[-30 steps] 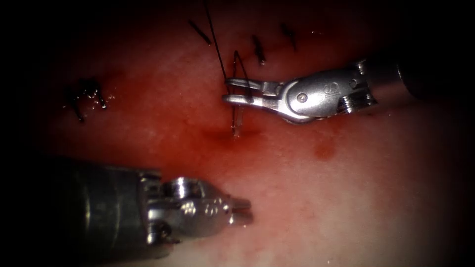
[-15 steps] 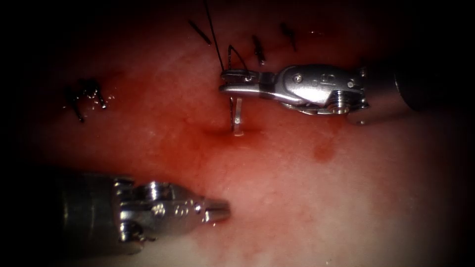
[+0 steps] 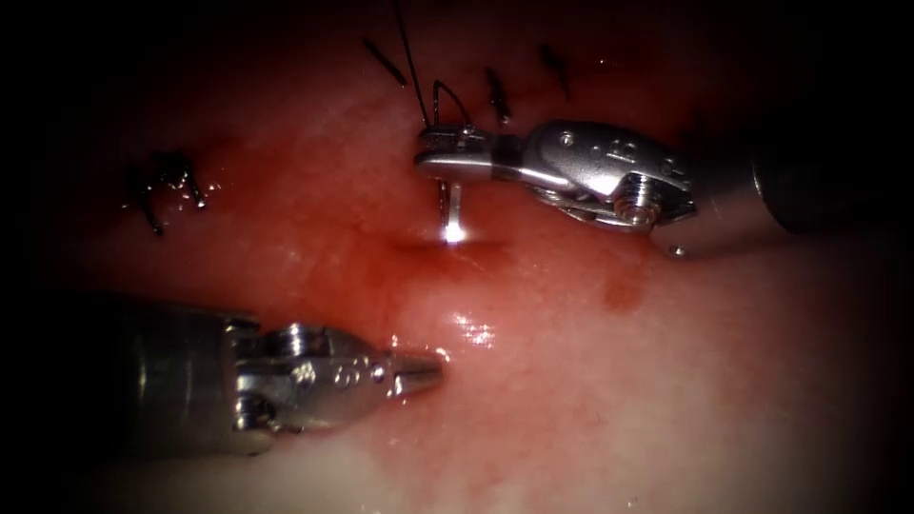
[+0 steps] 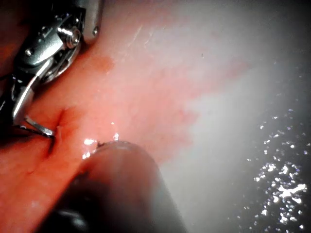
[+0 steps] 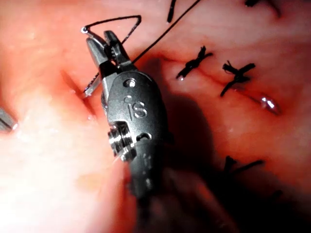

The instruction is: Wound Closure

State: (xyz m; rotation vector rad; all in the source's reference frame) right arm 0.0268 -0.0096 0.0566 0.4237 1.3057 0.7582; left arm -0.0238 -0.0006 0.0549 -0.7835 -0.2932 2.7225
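Curved steel needle [image 3: 453, 211] stands tip-down in red-stained tissue [image 3: 590, 381] at the cut, right end effector [image 3: 447, 154] clenched on its upper end, thread [image 3: 407, 48] trailing; left end effector [image 3: 419, 371] closed, empty.

Both tools: polished silver steel heads on dark grey shafts. Right tool [image 3: 447, 152]: slim straight jaws with toothed inner faces, rounded clevis with engraved "IS"-type marking, small pivot screw above the marking, ribbed pulley below it at the shaft end. Left tool [image 3: 424, 371]: short tapered tip, stamped marking on clevis, round pivot pins behind it, wide matte shaft.
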